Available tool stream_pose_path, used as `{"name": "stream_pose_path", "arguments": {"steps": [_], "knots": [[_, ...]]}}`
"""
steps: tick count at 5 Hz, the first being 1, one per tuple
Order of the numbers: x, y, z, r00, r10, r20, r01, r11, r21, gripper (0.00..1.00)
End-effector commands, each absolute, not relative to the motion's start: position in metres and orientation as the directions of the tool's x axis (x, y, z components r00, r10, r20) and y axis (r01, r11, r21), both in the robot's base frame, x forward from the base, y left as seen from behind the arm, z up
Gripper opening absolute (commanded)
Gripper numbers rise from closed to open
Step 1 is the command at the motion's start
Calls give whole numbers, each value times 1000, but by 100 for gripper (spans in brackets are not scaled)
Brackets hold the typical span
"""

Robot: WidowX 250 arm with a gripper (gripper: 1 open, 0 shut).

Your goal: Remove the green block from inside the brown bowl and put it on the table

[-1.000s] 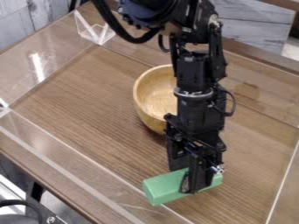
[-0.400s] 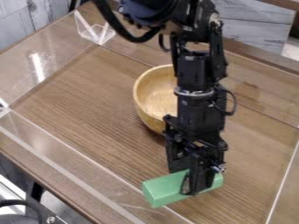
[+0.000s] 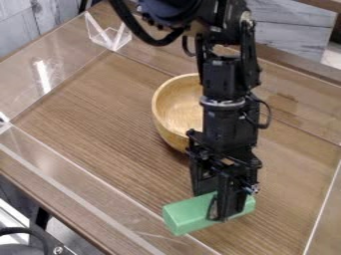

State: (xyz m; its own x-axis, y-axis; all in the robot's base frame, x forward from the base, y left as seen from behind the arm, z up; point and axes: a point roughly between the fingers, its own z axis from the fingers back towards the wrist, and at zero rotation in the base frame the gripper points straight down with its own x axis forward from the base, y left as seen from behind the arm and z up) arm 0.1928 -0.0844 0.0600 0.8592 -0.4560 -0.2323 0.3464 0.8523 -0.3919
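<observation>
Gripping green block (image 3: 200, 213) w/ shut claw (image 3: 224, 207) on table (image 3: 94, 120).

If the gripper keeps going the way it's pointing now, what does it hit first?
The gripper points steeply down, shut on the green block. Straight on, the block presses into the table right beneath it; it looks to be already resting there.

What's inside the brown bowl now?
The brown bowl looks empty: only its bare wooden inside shows. The arm hides its near right rim. The green block lies on the table.
</observation>
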Motion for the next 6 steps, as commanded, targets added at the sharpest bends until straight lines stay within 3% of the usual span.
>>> {"name": "stream_pose_path", "arguments": {"steps": [1,6], "knots": [[205,-85,78,882,-443,-161,357,851,-384,0],[206,-83,84,898,-410,-160,318,855,-409,0]]}}
